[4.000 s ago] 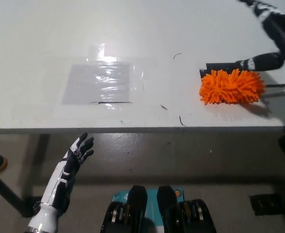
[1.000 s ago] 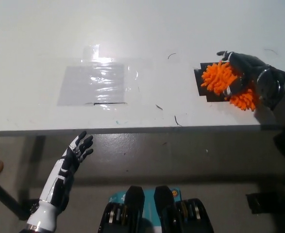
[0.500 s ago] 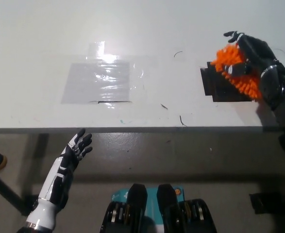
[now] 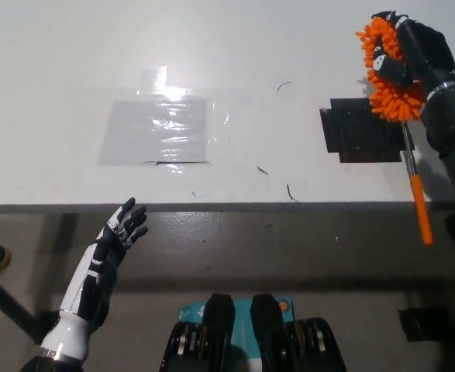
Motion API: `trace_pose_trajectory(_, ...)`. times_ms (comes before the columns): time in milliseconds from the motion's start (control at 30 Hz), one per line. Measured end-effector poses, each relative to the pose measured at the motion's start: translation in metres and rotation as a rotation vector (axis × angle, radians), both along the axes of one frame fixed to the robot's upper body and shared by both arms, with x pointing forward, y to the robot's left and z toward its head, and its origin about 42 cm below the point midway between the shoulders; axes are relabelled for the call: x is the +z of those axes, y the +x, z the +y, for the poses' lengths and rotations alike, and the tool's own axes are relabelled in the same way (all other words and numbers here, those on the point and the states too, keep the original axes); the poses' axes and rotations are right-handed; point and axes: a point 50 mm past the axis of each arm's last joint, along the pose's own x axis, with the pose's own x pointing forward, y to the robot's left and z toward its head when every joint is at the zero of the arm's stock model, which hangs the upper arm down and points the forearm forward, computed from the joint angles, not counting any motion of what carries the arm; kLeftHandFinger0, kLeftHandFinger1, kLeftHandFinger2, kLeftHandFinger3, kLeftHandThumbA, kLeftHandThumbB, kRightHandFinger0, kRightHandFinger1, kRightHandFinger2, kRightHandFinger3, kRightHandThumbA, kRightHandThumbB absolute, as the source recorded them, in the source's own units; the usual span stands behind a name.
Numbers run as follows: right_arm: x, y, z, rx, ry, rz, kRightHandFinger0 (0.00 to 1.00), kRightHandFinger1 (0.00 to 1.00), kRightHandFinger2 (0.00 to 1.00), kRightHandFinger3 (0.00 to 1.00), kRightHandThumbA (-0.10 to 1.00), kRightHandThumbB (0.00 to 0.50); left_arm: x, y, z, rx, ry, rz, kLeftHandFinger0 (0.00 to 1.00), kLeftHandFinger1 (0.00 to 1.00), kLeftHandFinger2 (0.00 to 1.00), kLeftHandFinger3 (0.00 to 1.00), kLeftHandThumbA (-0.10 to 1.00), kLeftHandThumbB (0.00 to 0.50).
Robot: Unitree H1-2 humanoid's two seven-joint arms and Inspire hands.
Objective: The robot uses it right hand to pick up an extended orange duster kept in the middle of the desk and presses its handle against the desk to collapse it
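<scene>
The white surface (image 4: 211,46) fills the upper part of the head view, bare except for a taped clear sheet (image 4: 159,132) left of middle and a black patch (image 4: 363,130) near the right end of the front edge. The black right hand (image 4: 413,50) is raised at the far right, its fingers closed around the fluffy head of the duster (image 4: 388,66). The thin rod and orange handle (image 4: 420,209) hang down past the front edge, still extended and over the floor, not the surface.

The risk, as I judge it, lies in that grip. The soft head may twist or slip when the handle is pressed down, and the handle tip must first come back over the surface or it will miss the edge. A tilted rod could skid sideways instead of telescoping.

The white left hand (image 4: 118,236) rests below the front edge at the left, fingers spread and holding nothing.
</scene>
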Motion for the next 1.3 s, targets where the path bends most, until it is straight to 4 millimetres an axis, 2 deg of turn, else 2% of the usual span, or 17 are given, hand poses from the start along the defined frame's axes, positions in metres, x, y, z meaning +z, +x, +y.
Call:
trace_pose_trajectory(267,-0.001,0.000,-0.001,-0.007,0.023,-0.001,0.00,0.35,0.79,0.77,-0.10,0.174,-0.001,-0.001,0.000,0.001,0.000,0.003,1.00,1.00,1.00,1.00,1.00,0.098)
trace_pose_trajectory(300,0.000,0.000,-0.001,-0.007,0.025,-0.003,0.00,0.35,0.79,0.78,-0.10,0.151,-0.001,-0.001,0.001,0.001,0.000,0.004,1.00,1.00,1.00,1.00,1.00,0.098)
trace_pose_trajectory(367,0.001,0.000,-0.002,-0.014,0.065,-0.012,0.00,0.32,0.75,0.75,-0.10,0.151,-0.002,-0.002,0.001,0.002,0.000,0.005,1.00,1.00,1.00,1.00,1.00,0.098)
trace_pose_trajectory(467,0.014,0.002,-0.004,-0.039,0.199,-0.051,0.00,0.31,0.74,0.76,-0.10,0.152,-0.002,-0.003,0.001,0.002,0.000,0.008,1.00,1.00,1.00,1.00,1.00,0.099)
trace_pose_trajectory(500,0.021,0.004,-0.004,-0.044,0.240,-0.070,0.00,0.24,0.67,0.71,-0.10,0.126,-0.002,-0.003,0.001,0.002,0.000,0.008,1.00,1.00,1.00,1.00,1.00,0.114)
trace_pose_trajectory(533,0.028,0.005,-0.004,-0.045,0.281,-0.082,0.00,0.26,0.65,0.70,-0.10,0.122,-0.003,-0.002,0.001,0.002,0.000,0.009,1.00,1.00,1.00,1.00,1.00,0.116)
trace_pose_trajectory(633,0.037,0.007,-0.006,-0.052,0.399,-0.083,0.00,0.30,0.67,0.77,-0.10,0.119,-0.004,-0.003,0.000,0.003,-0.001,0.012,1.00,1.00,1.00,1.00,1.00,0.100)
trace_pose_trajectory(700,0.036,0.007,-0.007,-0.063,0.507,-0.059,0.00,0.30,0.68,0.85,-0.10,0.120,-0.005,-0.003,0.001,0.004,0.000,0.019,1.00,1.00,1.00,1.00,1.00,0.085)
trace_pose_trajectory(733,0.035,0.008,-0.007,-0.071,0.558,-0.047,0.00,0.30,0.68,0.88,-0.10,0.100,-0.006,-0.004,0.001,0.004,0.000,0.021,1.00,1.00,1.00,1.00,1.00,0.082)
trace_pose_trajectory(833,0.032,0.008,-0.009,-0.088,0.696,-0.012,0.00,0.32,0.70,0.99,-0.10,0.110,-0.008,-0.005,0.001,0.006,0.000,0.027,1.00,1.00,1.00,1.00,1.00,0.083)
trace_pose_trajectory(867,0.031,0.008,-0.009,-0.094,0.744,-0.002,0.00,0.30,0.70,1.00,-0.10,0.090,-0.008,-0.006,0.001,0.006,0.000,0.029,1.00,1.00,1.00,1.00,1.00,0.096)
trace_pose_trajectory(933,0.030,0.008,-0.010,-0.103,0.829,0.018,0.00,0.29,0.70,1.00,-0.10,0.091,-0.009,-0.006,0.002,0.007,0.000,0.032,1.00,1.00,1.00,1.00,1.00,0.103)
trace_pose_trajectory(1000,0.030,0.009,-0.010,-0.110,0.925,0.038,0.00,0.21,0.70,1.00,-0.10,0.083,-0.009,-0.007,0.002,0.007,0.000,0.033,1.00,1.00,1.00,1.00,1.00,0.102)
trace_pose_trajectory(1100,0.038,0.011,-0.006,-0.094,1.061,0.045,0.00,0.25,0.72,0.74,-0.10,0.146,-0.009,-0.007,0.002,0.007,0.000,0.033,1.00,1.00,1.00,1.00,1.00,0.089)
trace_pose_trajectory(1167,0.055,0.014,0.000,-0.060,1.116,0.007,0.00,0.24,0.67,0.60,-0.10,0.157,-0.009,-0.007,0.002,0.007,0.000,0.033,1.00,1.00,1.00,1.00,1.00,0.092)
trace_pose_trajectory(1233,0.080,0.016,0.008,-0.015,1.117,-0.062,0.00,0.10,0.46,0.43,-0.10,0.168,-0.009,-0.007,0.002,0.007,0.000,0.033,1.00,1.00,1.00,1.00,1.00,0.093)
trace_pose_trajectory(1300,0.100,0.016,0.015,0.013,1.066,-0.129,0.00,0.05,0.44,0.48,-0.10,0.161,-0.009,-0.007,0.002,0.007,0.000,0.034,1.00,1.00,1.00,1.00,1.00,0.095)
